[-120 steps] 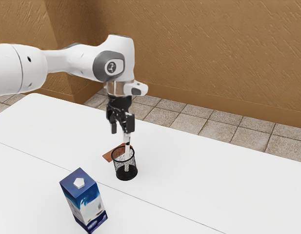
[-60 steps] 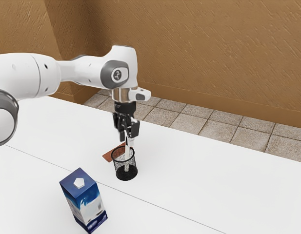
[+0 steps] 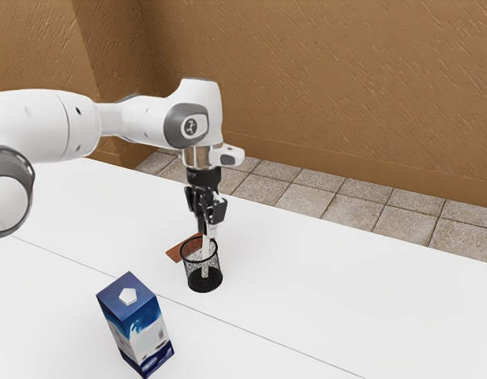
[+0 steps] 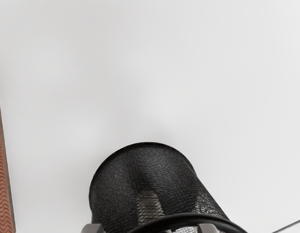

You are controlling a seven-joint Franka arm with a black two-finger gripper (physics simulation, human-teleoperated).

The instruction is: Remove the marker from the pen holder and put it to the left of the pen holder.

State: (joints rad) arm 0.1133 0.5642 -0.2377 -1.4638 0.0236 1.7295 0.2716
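Marker (image 3: 206, 250) stands nearly upright inside the black mesh pen holder (image 3: 191, 267), with its lower end down in the holder and its upper part above the rim. You can see the gripper (image 3: 207, 231) directly over the holder, pointing down, its jaws at the top part of the marker. These jaws are well apart, one on each side, and they have hold of nothing; in the wrist view you see the two fingertips (image 4: 207, 228) with a wide gap between them, near the holder's rim. Just beside the holder, on its far side in the exterior view, you find a flat reddish-brown piece (image 3: 178, 252) lying on the white table (image 3: 306, 276). Nearer to the exterior camera, you have a blue and white carton (image 3: 140, 330), apart from the holder, with a white cap on its top.
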